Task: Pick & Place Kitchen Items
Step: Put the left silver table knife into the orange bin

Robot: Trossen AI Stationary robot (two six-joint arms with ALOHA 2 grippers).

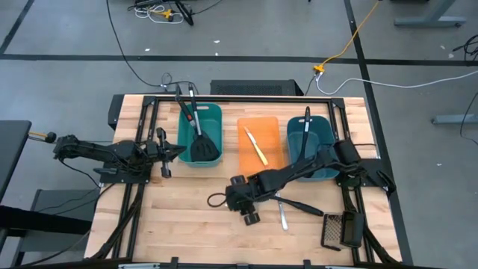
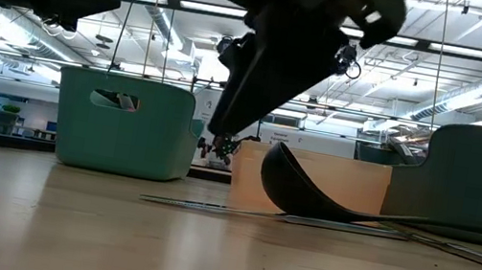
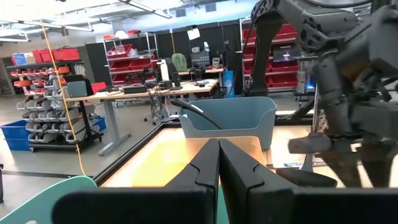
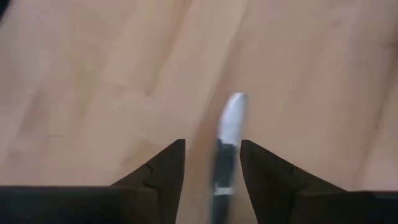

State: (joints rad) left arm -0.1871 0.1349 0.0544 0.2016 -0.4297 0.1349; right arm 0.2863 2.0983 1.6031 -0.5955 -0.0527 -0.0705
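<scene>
Now | right gripper (image 4: 211, 165): dark wedge fingers parted, above slim silver knife (image 4: 227, 140) lying flat on pale wood-grain table (image 4: 93, 74), not gripping | left gripper (image 3: 219, 168): fingers pressed together, empty, beside teal tub (image 1: 200, 134) with black slotted spatula (image 1: 204, 147)

The high view looks straight down on the whole surface (image 1: 187, 217) and both arms. The low view sits at surface height, facing level across it into the room. The left wrist view looks across the surface past the tray (image 3: 180, 155) to the blue tub (image 3: 233, 118), which the high view shares. The right wrist view faces down, very near the wood, over what seems a knife (image 4: 227, 140).
</scene>
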